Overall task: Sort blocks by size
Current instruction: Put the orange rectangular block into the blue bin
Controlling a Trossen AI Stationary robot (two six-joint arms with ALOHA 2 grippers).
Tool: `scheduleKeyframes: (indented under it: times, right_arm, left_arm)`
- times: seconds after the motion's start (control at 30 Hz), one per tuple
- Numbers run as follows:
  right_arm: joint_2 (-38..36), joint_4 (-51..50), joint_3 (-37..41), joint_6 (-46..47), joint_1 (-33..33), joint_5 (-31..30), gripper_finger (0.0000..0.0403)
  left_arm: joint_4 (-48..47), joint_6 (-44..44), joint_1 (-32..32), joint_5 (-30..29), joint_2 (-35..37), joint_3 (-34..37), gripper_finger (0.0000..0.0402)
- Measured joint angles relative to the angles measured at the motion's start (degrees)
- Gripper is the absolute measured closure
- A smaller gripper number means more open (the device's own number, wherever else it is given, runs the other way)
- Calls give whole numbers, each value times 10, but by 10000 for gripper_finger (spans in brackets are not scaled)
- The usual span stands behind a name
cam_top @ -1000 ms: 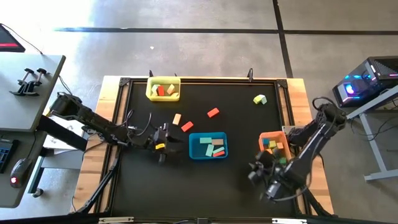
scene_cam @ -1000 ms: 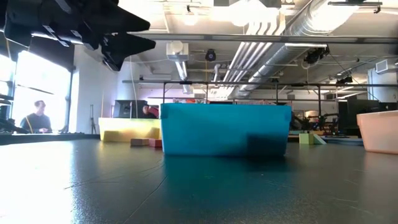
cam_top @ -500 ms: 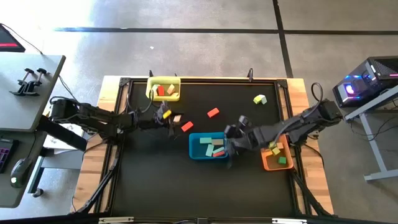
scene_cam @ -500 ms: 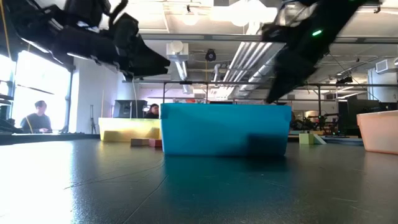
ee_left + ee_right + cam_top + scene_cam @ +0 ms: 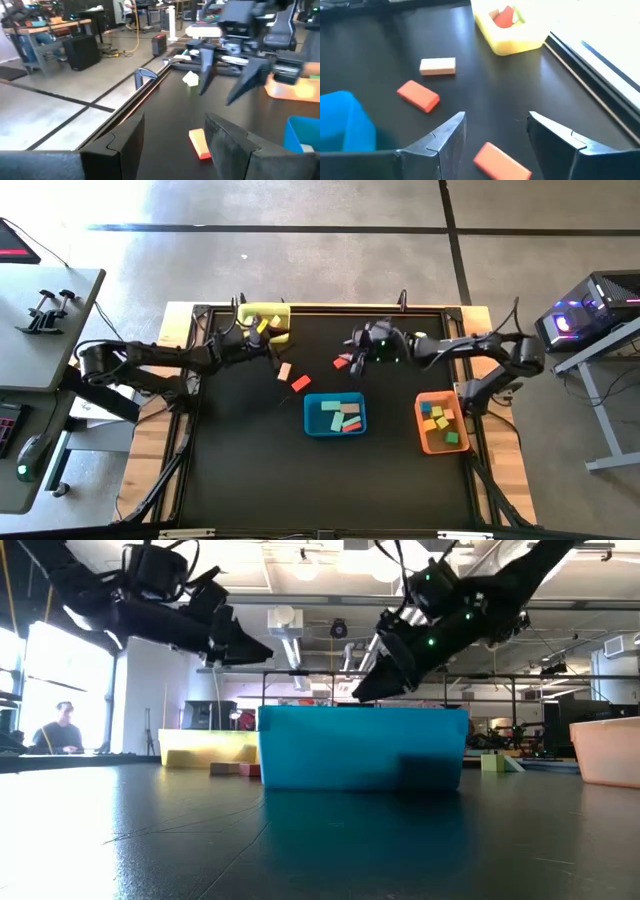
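Right gripper [image 5: 352,360], jaws open, is poised over a red block [image 5: 343,361] near the worktop's far edge; descent should be centred. Left gripper [image 5: 262,340], jaws open, is held by the yellow tray [image 5: 282,310].

No legible text, labels, brands, numbers or signs anywhere in view.

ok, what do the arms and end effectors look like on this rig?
Both arms are dark, jointed, with loose black cables. The left end effector and right end effector each have two dark, flat, angular fingers. Green lights glow on the right arm's wrist.
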State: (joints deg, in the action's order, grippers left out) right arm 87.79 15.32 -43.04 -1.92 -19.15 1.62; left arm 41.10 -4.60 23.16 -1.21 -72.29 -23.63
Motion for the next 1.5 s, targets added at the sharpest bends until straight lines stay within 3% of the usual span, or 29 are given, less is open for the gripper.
scheduleKeyframes:
  times: [0.17, 0.3, 0.57, 0.77, 0.93, 1.13, 1.3, 1.4, 1.47, 1.5]
  right_arm:
    - [0, -1, 0, -59, -46, 68, 197]
    - [12, -10, 0, -105, -58, 75, 197]
    - [73, -37, -8, -76, -61, 101, 163]
    - [148, -74, -69, -175, -61, 119, 113]
    - [196, -110, -108, -232, -77, 152, 112]
    - [218, -148, -116, -264, -79, 164, 113]
    - [217, -181, -117, -219, -76, 150, 158]
    - [217, -194, -117, -172, -68, 116, 223]
    - [209, -202, -116, -141, -60, 91, 276]
    - [203, -207, -115, -128, -56, 77, 280]
  left_arm:
    - [-21, -5, 13, 21, 0, -33, 211]
    - [-21, -17, 11, 22, 0, -36, 211]
    - [-12, 19, -24, 26, 6, -36, 211]
    - [-40, -3, -50, 84, 6, -36, 211]
    - [-64, -1, -57, 161, 6, -36, 211]
    - [-103, 8, -61, 162, 6, -36, 211]
    - [-114, 41, -63, 160, 6, -36, 211]
    - [-130, 43, -70, 152, 6, -36, 211]
    - [-154, 44, -76, 116, 11, -36, 211]
    - [-168, 43, -80, 95, 16, -36, 211]
